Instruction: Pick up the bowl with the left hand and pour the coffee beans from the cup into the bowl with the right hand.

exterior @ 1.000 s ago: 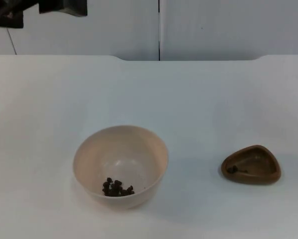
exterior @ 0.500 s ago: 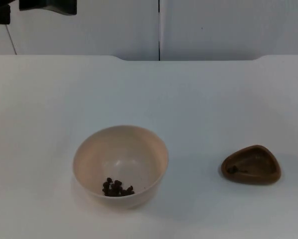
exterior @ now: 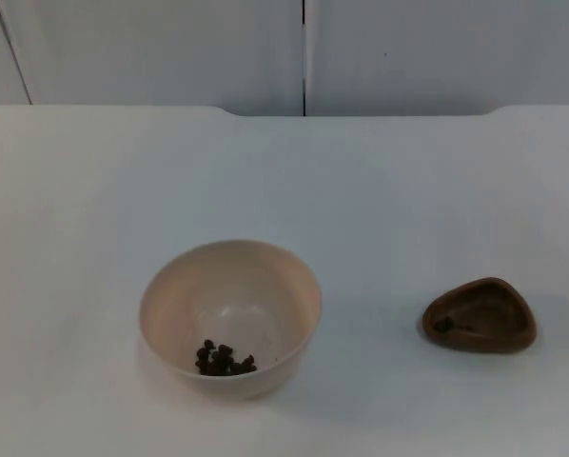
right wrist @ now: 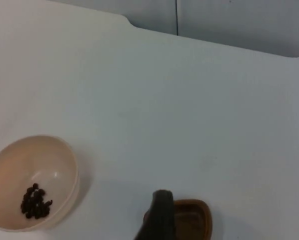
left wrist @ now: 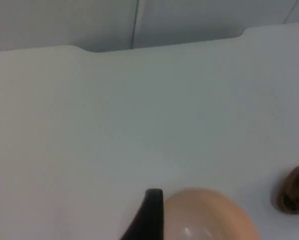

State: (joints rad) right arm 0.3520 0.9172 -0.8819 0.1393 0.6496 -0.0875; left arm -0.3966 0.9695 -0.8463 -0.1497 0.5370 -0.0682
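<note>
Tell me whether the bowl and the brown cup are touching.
Apart. The top view shows a stretch of bare white table between the bowl and the brown cup.

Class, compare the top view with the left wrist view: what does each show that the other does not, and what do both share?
Top view alone: the coffee beans heaped inside the bowl, and the brown cup's hollow, with a dark bit or two left in it.
Left wrist view alone: a black fingertip of the left hand beside the bowl's rim.
Both: the cream bowl, the brown cup standing apart from it, the white table and the grey partition wall.
</note>
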